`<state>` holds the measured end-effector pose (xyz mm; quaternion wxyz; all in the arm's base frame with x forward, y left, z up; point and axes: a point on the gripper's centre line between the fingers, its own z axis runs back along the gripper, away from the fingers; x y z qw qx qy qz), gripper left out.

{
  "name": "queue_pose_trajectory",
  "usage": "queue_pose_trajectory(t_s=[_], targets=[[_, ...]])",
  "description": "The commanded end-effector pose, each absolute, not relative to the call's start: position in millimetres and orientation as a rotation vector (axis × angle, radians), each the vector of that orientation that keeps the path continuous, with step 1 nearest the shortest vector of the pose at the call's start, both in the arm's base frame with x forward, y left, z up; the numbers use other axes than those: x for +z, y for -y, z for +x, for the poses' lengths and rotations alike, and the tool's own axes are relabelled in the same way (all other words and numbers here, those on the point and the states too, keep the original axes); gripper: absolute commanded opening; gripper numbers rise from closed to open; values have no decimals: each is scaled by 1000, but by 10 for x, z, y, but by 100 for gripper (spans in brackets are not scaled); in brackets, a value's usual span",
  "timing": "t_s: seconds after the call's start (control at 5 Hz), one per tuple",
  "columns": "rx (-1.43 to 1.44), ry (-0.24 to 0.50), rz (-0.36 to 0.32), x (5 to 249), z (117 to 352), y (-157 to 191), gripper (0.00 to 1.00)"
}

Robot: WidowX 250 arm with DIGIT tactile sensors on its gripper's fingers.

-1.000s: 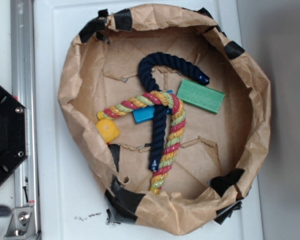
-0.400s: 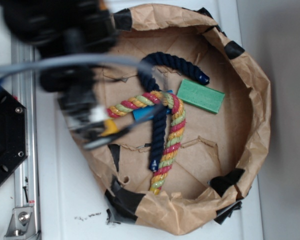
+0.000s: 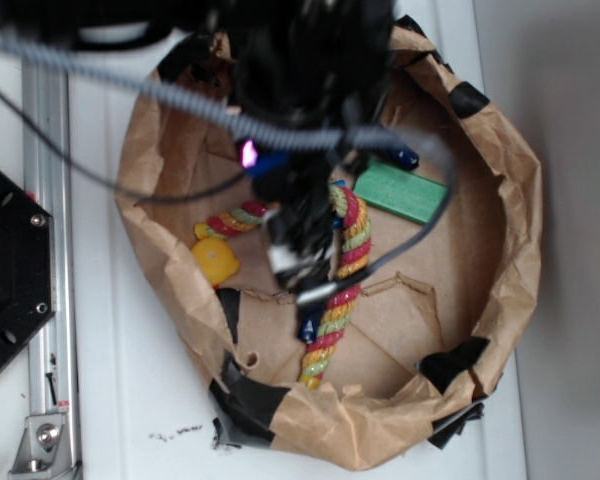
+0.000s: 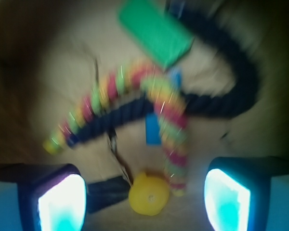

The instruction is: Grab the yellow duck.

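The yellow duck (image 3: 216, 261) lies at the left inside edge of the brown paper bowl (image 3: 518, 200), just below the end of the braided rope (image 3: 346, 262). My gripper (image 3: 305, 280) is blurred and hangs over the middle of the bowl, to the right of the duck and apart from it. In the wrist view the duck (image 4: 149, 193) shows low in the frame, in line with the gap between the two glowing fingers (image 4: 62, 204), which stand wide apart. The gripper (image 4: 144, 204) is open and holds nothing.
A green block (image 3: 401, 192) lies at the upper right of the bowl floor. A dark blue rope (image 4: 231, 96) and a blue block (image 4: 153, 129) cross the braided rope. A black base (image 3: 10, 270) and a metal rail (image 3: 45, 130) stand left of the bowl.
The arm has swung right, from over the bowl's left rim to over its middle. The duck, covered by the gripper 0.4 s ago, shows again in the same spot.
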<state>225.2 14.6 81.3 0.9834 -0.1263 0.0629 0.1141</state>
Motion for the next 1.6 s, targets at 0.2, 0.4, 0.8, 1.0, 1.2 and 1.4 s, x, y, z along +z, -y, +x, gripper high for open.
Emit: queue_pose_trajectory(t_s=[0.2, 0.4, 0.8, 1.0, 1.2, 1.4], targets=[[78, -169, -31, 170, 1946, 161, 0], [74, -135, -54, 412, 2062, 193, 0], [-9, 124, -42, 1438, 2319, 311, 0], [54, 168, -90, 1943, 2355, 280, 0], [145, 209, -110, 1994, 2358, 280, 0], [250, 253, -107, 1917, 2333, 308, 0]])
